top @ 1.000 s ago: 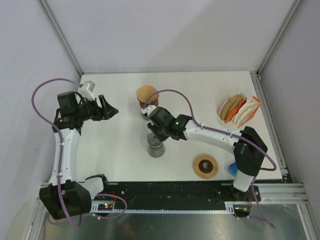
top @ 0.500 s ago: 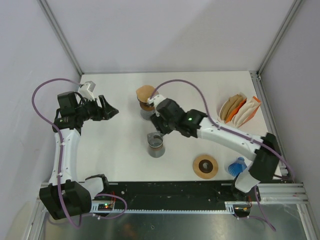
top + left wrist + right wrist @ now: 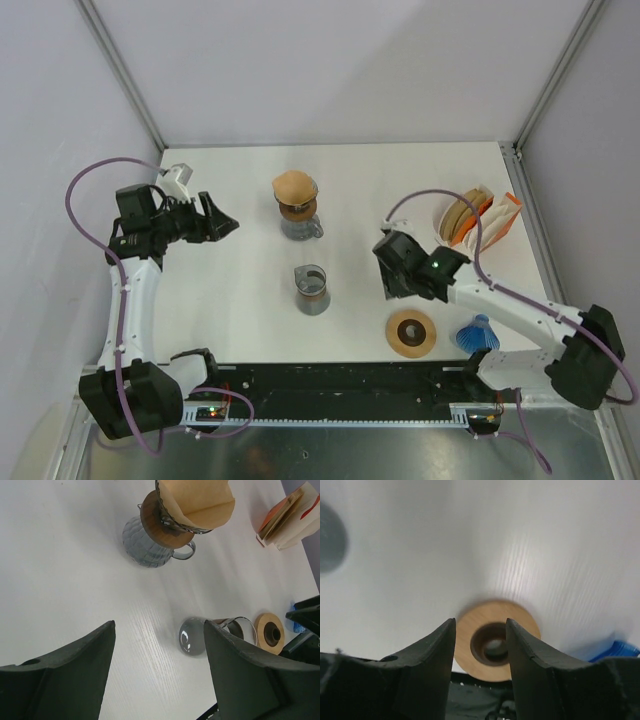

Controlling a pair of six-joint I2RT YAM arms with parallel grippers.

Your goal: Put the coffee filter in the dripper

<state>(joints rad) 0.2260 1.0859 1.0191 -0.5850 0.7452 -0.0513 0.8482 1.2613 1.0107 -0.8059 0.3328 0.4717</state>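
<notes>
the right gripper [image 3: 480,624] hangs open and empty above the table [image 3: 230,310], a wooden ring [image 3: 521,617] showing between its fingers. the left gripper [image 3: 159,627] is also open and empty, well off to the left. the brown coffee filter [image 3: 197,500] sits in the dripper [image 3: 154,517] on the glass pot [image 3: 145,547], with a small cup [image 3: 311,291] nearer the arms.

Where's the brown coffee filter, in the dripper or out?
In: the filter stands spread inside the dripper on the glass carafe.
</notes>
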